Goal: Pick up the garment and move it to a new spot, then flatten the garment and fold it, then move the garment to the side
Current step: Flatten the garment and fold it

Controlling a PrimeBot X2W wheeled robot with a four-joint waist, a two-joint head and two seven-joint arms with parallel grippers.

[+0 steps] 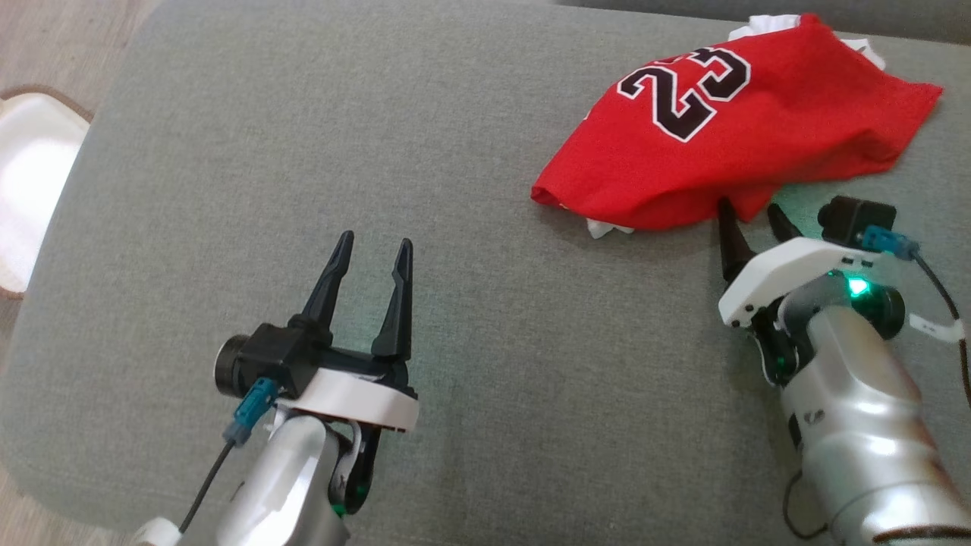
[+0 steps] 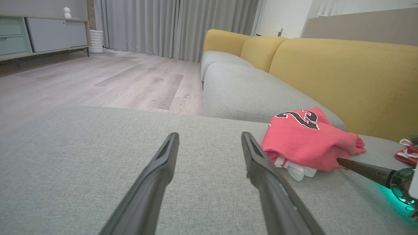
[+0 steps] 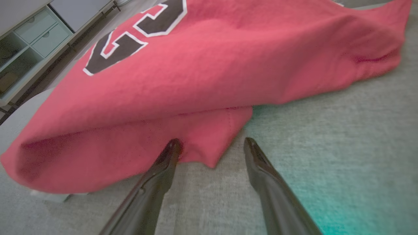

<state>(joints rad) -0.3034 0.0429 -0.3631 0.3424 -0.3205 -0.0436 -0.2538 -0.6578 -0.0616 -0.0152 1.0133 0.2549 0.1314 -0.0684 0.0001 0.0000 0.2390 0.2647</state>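
Head view: leave the left gripper (image 1: 377,239) spread and empty over the bare grey cushion (image 1: 227,152). Ease the right gripper (image 1: 749,205), likewise spread and empty, astride the near hem of the crumpled red garment (image 1: 728,136) at far right, then pinch both layers.

Yellow sofa (image 2: 343,75), wood floor (image 2: 98,81), curtains (image 2: 176,26)

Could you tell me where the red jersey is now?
The red jersey lies crumpled at the head view's upper right on the grey cushion, just ahead of the right gripper.
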